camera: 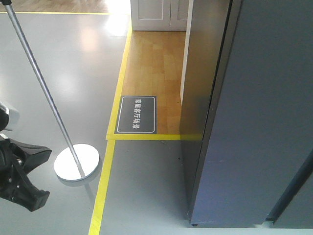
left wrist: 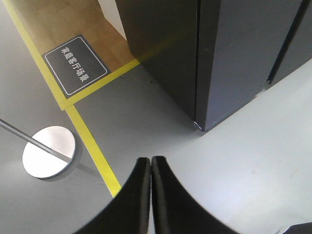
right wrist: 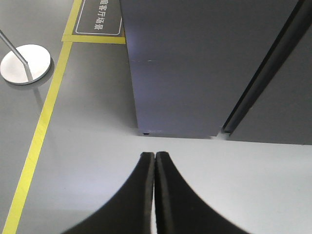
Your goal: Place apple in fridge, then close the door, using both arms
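Hovering over floor, both pincers (left wrist: 150, 163) (right wrist: 154, 158) pressed closed.

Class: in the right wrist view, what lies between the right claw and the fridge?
Only bare grey floor separates the shut right claw from the fridge.

The left gripper (left wrist: 150, 163) is seen pressed together, its two black fingers (left wrist: 139, 195) touching along their length and pointed downward. The right gripper (right wrist: 154, 158) is likewise closed, nothing held between its fingers (right wrist: 170, 195). Part of the left arm (camera: 19, 174) is seen low at the left edge.
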Robot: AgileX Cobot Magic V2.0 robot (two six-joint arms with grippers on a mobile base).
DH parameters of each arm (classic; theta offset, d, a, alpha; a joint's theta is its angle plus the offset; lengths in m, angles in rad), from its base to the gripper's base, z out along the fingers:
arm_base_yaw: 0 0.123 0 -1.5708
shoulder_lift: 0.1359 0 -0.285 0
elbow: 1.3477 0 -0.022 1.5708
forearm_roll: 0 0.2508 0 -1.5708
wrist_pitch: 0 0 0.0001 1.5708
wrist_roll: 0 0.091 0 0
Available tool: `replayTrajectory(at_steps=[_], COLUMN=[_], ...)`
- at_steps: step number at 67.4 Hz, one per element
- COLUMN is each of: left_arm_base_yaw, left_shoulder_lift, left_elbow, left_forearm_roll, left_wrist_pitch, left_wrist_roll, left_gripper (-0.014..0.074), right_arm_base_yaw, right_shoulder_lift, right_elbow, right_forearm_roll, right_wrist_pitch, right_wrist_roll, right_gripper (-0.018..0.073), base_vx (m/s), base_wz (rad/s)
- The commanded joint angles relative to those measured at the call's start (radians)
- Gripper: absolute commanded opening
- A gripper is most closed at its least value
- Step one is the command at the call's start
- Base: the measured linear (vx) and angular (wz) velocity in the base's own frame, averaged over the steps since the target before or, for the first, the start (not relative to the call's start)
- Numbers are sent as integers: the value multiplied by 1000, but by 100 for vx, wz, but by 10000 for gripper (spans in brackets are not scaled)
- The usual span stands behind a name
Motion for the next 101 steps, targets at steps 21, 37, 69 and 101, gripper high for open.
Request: replayTrajectory(at_steps=[21,37,69,101], left_arm_base_yaw=[68,264,478,546], left_shoulder_lift=[-152,-422,-921,-931], left_elbow=[64,319,796,800], left_forearm_roll=[-47,-75,-97,-96], left_wrist_pitch=[-93,-281,-568,-556], left_wrist_roll=[-12,-19,-35,-33], left_gripper=[-6,-6,-6,-6], right_arm_base_yaw=[4,3,3,3], right_shoulder_lift=[9,9,9,6], right_elbow=[-23,-23,-23,-23], right_forearm_roll=[-8,-5,-5,-5], right_wrist_pitch=[-54,-52,-52,-50], right_wrist_roll=[-3,-3,-3,-3], right_gripper=[-3,-3,-3,-3], base_vx=[0,0,0,0], base_wz=[0,0,0,0])
